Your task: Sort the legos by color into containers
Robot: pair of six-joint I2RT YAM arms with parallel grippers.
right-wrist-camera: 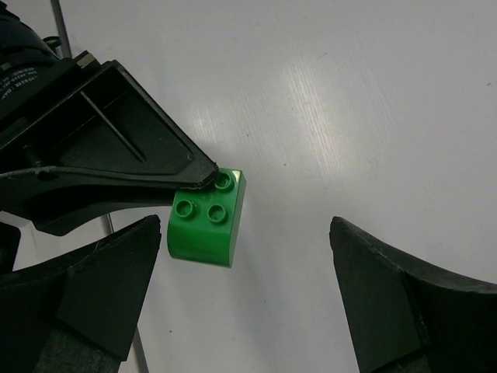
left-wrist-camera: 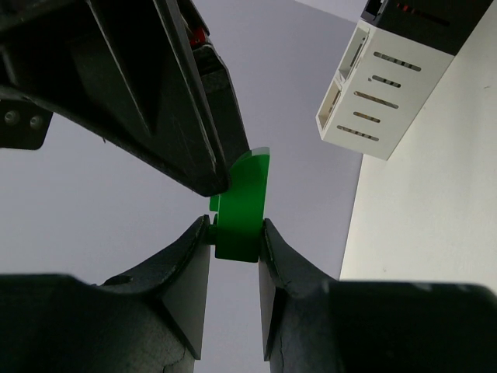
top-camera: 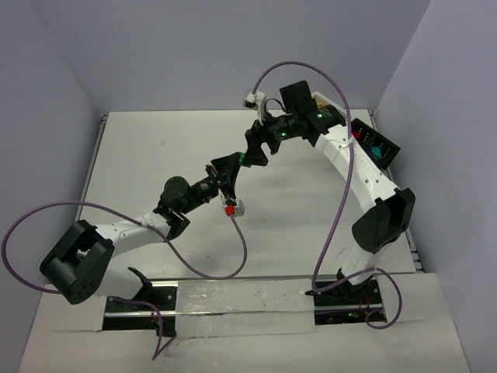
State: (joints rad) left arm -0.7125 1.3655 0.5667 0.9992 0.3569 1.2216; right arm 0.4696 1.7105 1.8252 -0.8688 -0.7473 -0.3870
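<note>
Overhead, no loose lego lies on the table (top-camera: 140, 155), with one black container (top-camera: 392, 153) and one white container (top-camera: 334, 103) at far right. In the left wrist view, the left end effector (left-wrist-camera: 235, 225) clamps one green lego (left-wrist-camera: 245, 186) aloft. In the right wrist view, the right end effector (right-wrist-camera: 248, 233) gapes around that lego, apparently mid-handover; next it must close squarely on it.

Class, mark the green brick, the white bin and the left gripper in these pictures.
green brick (right-wrist-camera: 206, 225): right wrist view, its studded face.
white bin (left-wrist-camera: 388, 89): left wrist view, its slotted side wall.
left gripper (left-wrist-camera: 234, 229): left wrist view, midway between the fingertips clamping the brick.
</note>
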